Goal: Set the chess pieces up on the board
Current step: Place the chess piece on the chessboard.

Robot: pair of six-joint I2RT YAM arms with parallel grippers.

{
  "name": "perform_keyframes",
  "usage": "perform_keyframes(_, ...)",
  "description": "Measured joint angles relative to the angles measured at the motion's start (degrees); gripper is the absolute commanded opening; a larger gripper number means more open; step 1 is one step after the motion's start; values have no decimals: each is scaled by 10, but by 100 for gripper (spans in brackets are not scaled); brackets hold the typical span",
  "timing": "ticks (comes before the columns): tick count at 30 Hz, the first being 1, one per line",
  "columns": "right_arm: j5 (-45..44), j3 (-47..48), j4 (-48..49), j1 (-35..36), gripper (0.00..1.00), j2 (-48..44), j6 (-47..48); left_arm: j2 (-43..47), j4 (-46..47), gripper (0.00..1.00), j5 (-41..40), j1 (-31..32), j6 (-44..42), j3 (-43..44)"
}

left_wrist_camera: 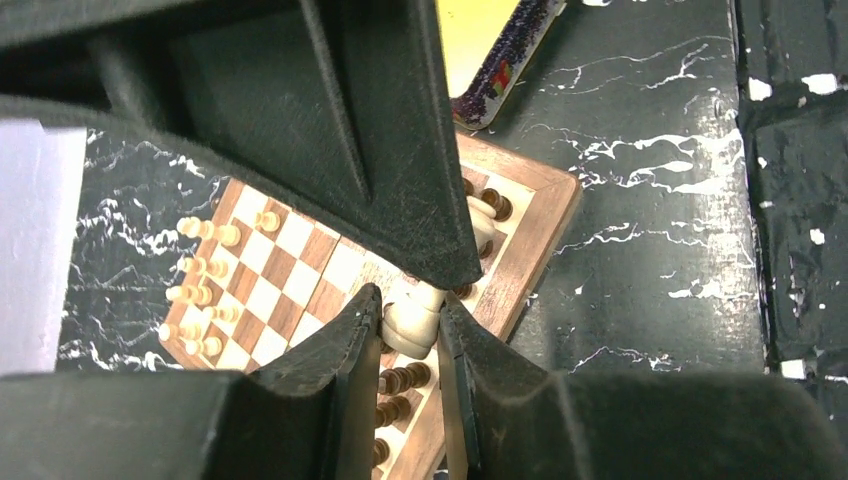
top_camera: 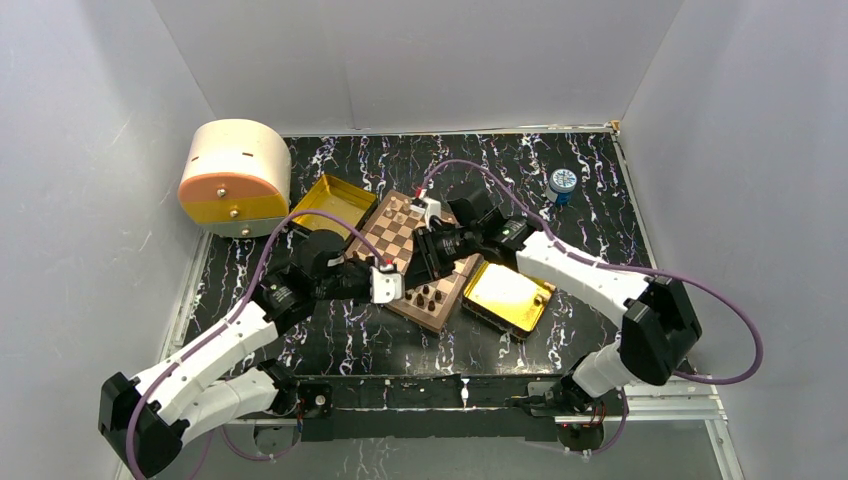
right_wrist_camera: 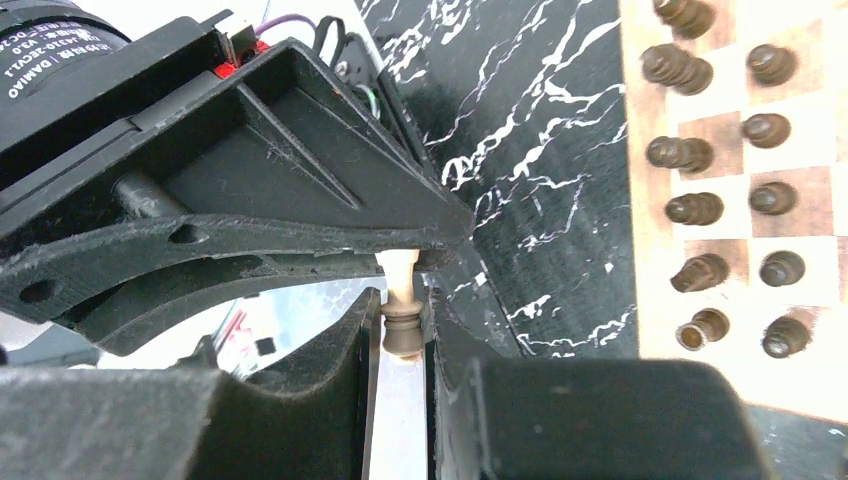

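We see a black surface (top_camera: 330, 340) veined with white like marble, closed in by plain pale grey walls (top_camera: 420, 60) on the left, back and right, with a metal rail (top_camera: 480, 392) along its near edge at the bottom of the top view. The board (top_camera: 395, 235) lies at the middle of the surface, turned cornerwise. One gold tray (top_camera: 335, 200) sits just beside its upper-left edge and another gold tray (top_camera: 505, 295) sits against its lower-right edge. A cream drum with an orange face (top_camera: 235, 175) stands in the upper left, and a small blue and white round object (top_camera: 563, 183) sits in the upper right, well apart from the board. Purple cables (top_camera: 740, 330) loop from both arms. On the board, light chess pieces (left_wrist_camera: 200, 290) stand in two rows at one end, and dark chess pieces (right_wrist_camera: 720, 200) fill two rows at the other. The left end effector (left_wrist_camera: 410, 300) hangs over the board's dark end, its fingers drawn in against both sides of a pale piece (left_wrist_camera: 410, 328). The right end effector (right_wrist_camera: 400, 300) is nearly closed and grips a small piece with a cream stem and dark knob (right_wrist_camera: 402, 332), at the lower middle of its wrist view.
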State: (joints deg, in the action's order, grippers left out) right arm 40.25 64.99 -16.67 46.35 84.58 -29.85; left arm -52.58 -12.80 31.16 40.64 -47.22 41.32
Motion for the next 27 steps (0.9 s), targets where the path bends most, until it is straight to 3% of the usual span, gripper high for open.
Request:
perform_keyframes(7,-116,-27,23,1,49,-90,-20,-19,61,7,-33,0,160,14)
perform_keyframes(13,-212,-91,85,1,49,-198,-48,-21,181,7,-66,0,375,6)
perform_keyframes(17,-252,-134,122,1,43,-241,-65,-19,260,6,-78,0,507,-19)
perform_keyframes(20,-271,-143,133,1,41,-253,-74,-21,291,6,-82,0,568,-25)
perform_keyframes(27,-294,-144,178,1,53,-276,-82,-33,323,5,-92,0,641,-25)
